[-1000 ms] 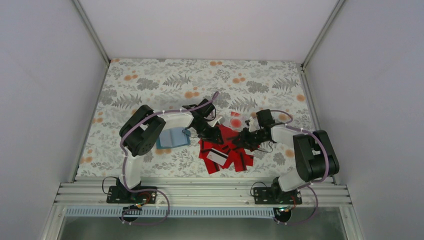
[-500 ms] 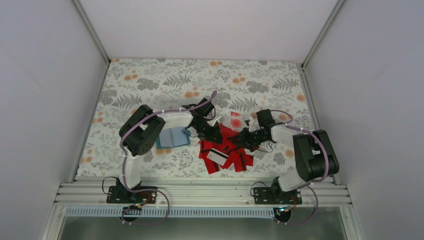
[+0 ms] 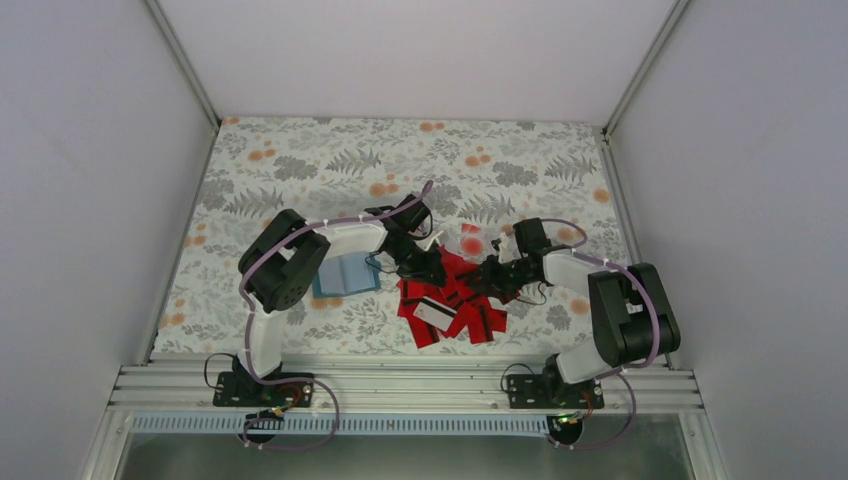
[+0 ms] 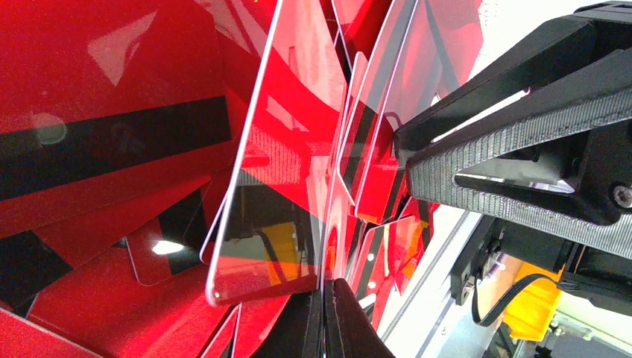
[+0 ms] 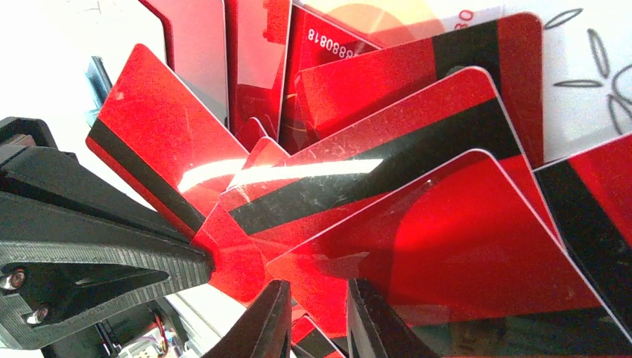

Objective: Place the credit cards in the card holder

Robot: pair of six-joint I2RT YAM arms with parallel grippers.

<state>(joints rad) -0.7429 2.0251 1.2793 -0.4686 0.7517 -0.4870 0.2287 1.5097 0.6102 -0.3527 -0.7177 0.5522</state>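
**Both pincers meet over the red heap; holder lies beside it**

The credit cards [image 3: 452, 312] lie in a loose red heap on the floral table [image 3: 300, 170], several showing a black stripe. Every place below is given from that heap.

The teal-blue card holder [image 3: 345, 275] lies flat on the table just off the heap, on the left arm's side, with its near corner tucked under that arm. A white card [image 3: 470, 245] with a red spot rests at the heap's far edge.

The left gripper [image 3: 432, 268] sits over the far corner of the heap on the holder's side. The right gripper [image 3: 488, 278] sits over the opposite far corner. The 2 tips are near each other above the cards.

In the left wrist view, the left pincer's jaws are pressed together with no gap. They meet at the lower corner of an upright card [image 4: 272, 164], which stands on edge, tilted, above the flat cards. It looks pinched by that corner.

In the right wrist view, the right pincer's jaws are narrow, with only a slim gap between the 2 fingers [image 5: 272, 328]. Several of the credit cards fan out beyond that gap, but it is holding none of them. Their number cannot be counted. The tips of the right pincer touch the fanned cards just beside the upright card.
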